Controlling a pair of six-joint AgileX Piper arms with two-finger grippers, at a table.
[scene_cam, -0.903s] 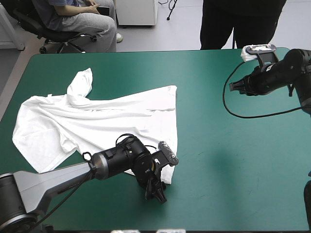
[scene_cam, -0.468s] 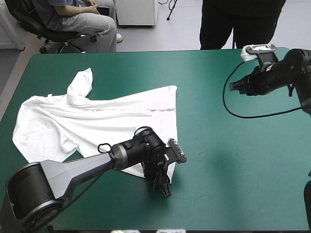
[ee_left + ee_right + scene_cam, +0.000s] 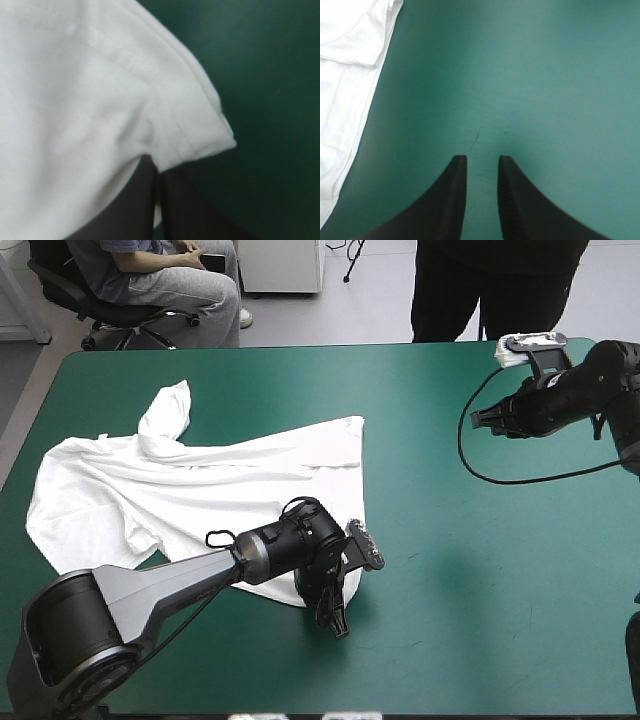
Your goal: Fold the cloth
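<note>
The white T-shirt (image 3: 200,490) lies spread and wrinkled on the left half of the teal-green table (image 3: 480,570), one sleeve pointing toward the far edge. My left gripper (image 3: 337,624) is low at the shirt's near right corner. In the left wrist view its black fingers (image 3: 135,205) meet in one arch, with the hemmed corner of the T-shirt (image 3: 75,100) pinched at their tips. My right gripper (image 3: 478,420) hovers far off at the table's far right. In its own view the right gripper (image 3: 481,160) stands slightly apart over bare cover, and the T-shirt (image 3: 345,65) lies well ahead to one side.
A person sits on a chair beyond the far left corner, away from the table top. The teal-green cover to the right of the shirt and along the near edge (image 3: 450,680) is bare.
My left gripper slid from just off the shirt's near right corner onto that corner and shut on it. The right arm has not moved.
</note>
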